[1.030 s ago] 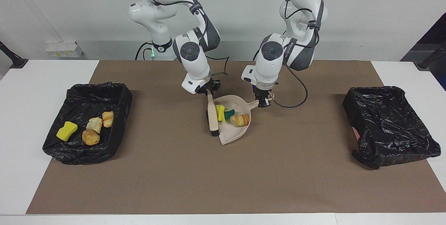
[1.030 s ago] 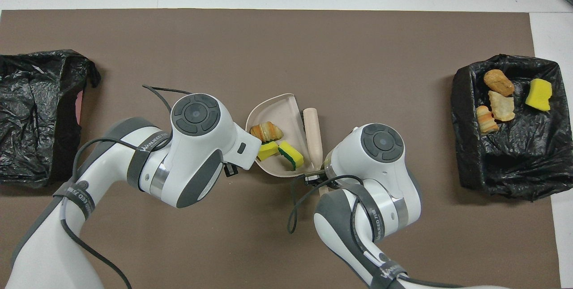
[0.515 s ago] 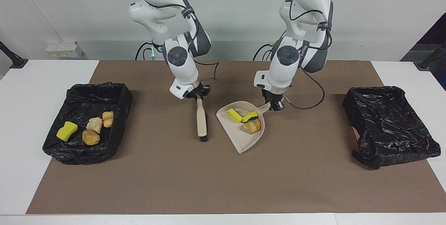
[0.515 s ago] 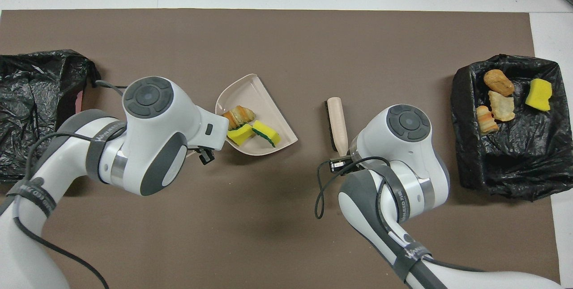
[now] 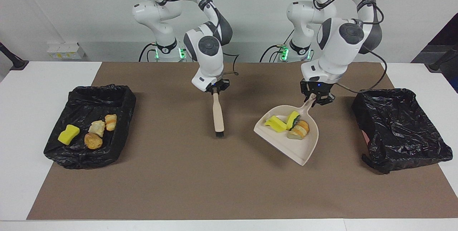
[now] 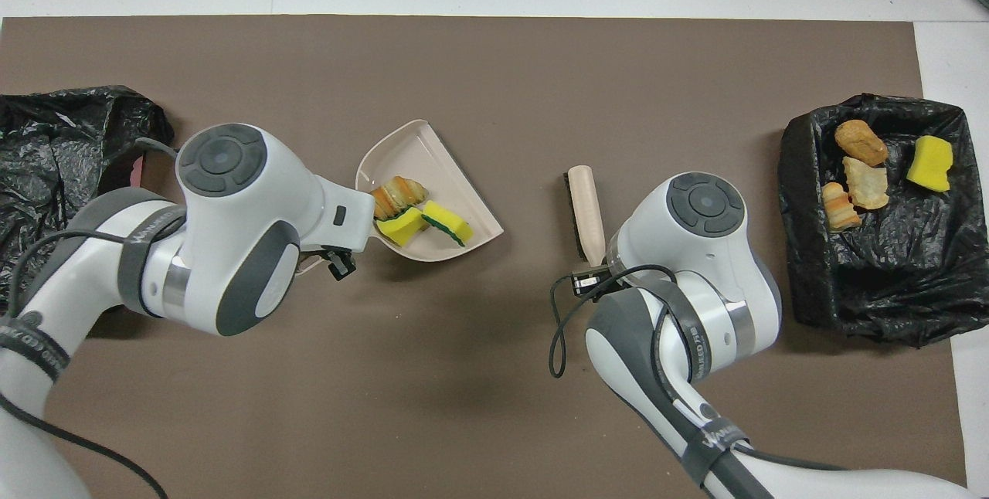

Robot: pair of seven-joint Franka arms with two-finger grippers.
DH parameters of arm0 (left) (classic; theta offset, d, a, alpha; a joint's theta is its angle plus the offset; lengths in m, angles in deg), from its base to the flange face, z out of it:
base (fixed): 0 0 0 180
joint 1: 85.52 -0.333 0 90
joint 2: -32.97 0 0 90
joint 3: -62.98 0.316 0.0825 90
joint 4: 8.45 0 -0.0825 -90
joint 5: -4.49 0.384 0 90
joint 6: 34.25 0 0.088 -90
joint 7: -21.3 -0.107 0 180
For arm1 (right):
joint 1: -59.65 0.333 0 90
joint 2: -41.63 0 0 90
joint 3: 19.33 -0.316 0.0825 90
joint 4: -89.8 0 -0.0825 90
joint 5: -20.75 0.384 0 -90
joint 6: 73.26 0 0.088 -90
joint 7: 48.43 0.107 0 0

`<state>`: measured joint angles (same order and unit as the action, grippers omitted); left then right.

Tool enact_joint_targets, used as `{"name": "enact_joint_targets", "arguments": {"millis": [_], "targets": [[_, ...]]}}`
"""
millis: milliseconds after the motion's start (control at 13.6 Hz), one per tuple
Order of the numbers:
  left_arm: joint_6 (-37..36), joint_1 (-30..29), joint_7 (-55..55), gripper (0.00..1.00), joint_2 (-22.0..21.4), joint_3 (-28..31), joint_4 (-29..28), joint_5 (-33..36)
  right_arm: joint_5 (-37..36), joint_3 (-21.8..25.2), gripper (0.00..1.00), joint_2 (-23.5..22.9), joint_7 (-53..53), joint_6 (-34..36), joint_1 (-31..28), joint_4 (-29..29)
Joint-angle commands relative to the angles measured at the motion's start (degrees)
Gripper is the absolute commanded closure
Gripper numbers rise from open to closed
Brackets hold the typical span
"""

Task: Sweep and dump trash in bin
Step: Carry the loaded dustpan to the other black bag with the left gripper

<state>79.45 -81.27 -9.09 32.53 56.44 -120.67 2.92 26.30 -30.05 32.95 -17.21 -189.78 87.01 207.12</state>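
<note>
The left gripper [image 5: 317, 98] has its fingers pinching the dustpan [image 5: 291, 141], which carries three trash scraps [image 5: 288, 124]. The right gripper [image 5: 215, 89] has its fingers pinching the brush [image 5: 217, 116]. One bin [image 5: 118, 97] contains four scraps; the other bin [image 5: 400, 127] shows none.

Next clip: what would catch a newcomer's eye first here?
The beige dustpan, raised and tilted over the mat, carrying three scraps; the left tool holds its handle. The right tool holds a brush hanging bristles-down mid-table. Four more scraps lie in the black-lined bin at the right arm's end.
</note>
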Motion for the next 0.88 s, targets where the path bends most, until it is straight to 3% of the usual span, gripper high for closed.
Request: {"name": "enact_joint_targets", "arguments": {"millis": [0, 368, 736, 809], "targets": [[-1.46, -5.81, 0.77, 1.0, -2.99, -0.31, -0.73, -0.89, -1.07, 0.09, 1.0, 0.68, 6.91, 0.59, 5.32, 0.01], [-9.64, -20.31, -0.9, 1.0, -2.02, -0.05, 5.24, -3.24, -0.28, 0.0, 1.0, 0.24, 18.96, -3.27, 14.11, 2.73], [-8.86, -35.96, -19.06, 1.0, 0.26, 0.3, 10.52, -2.31, 3.94, -0.09, 1.0, 0.33, 18.71, -3.72, 15.35, 2.83], [-8.33, -36.42, -21.62, 1.0, 0.44, 0.65, 10.87, 1.45, 3.94, 0.0, 0.55, -0.02, 18.97, -3.72, 15.26, 2.65]]}}
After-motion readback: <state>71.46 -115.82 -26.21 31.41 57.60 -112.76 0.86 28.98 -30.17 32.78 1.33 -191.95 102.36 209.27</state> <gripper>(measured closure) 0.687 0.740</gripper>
